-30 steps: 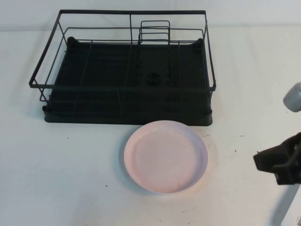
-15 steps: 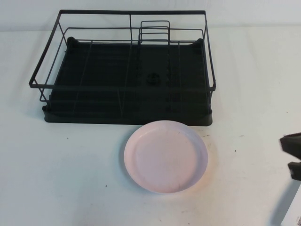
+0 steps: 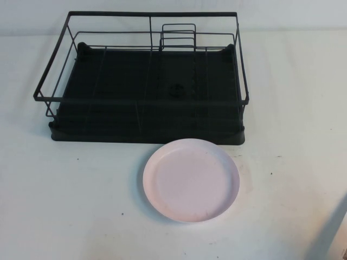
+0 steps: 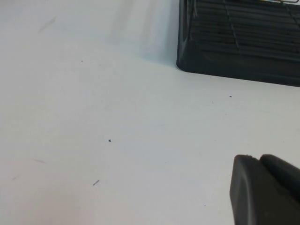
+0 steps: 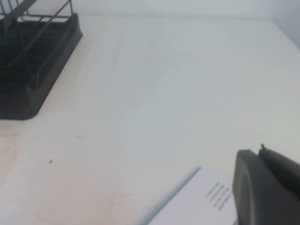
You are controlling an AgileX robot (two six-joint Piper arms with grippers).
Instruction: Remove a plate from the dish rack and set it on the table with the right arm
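Right gripper (image 5: pixel 267 187) pulled clear of high view, clenched empty. Plate (image 3: pixel 191 180) flat on table (image 3: pixel 81 189), outside dish rack (image 3: pixel 146 81); I judge task done. Left gripper (image 4: pixel 265 190) parked, state unclear.

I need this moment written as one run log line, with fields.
plate: flat on table, in front of dish rack | rack: no plate inside | right pincer: shut, holds nothing | left pincer: above bare table

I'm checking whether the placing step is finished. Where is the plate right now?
In the high view the plate lies flat on the table, just in front of the dish rack, below its right half, with no gripper near it.
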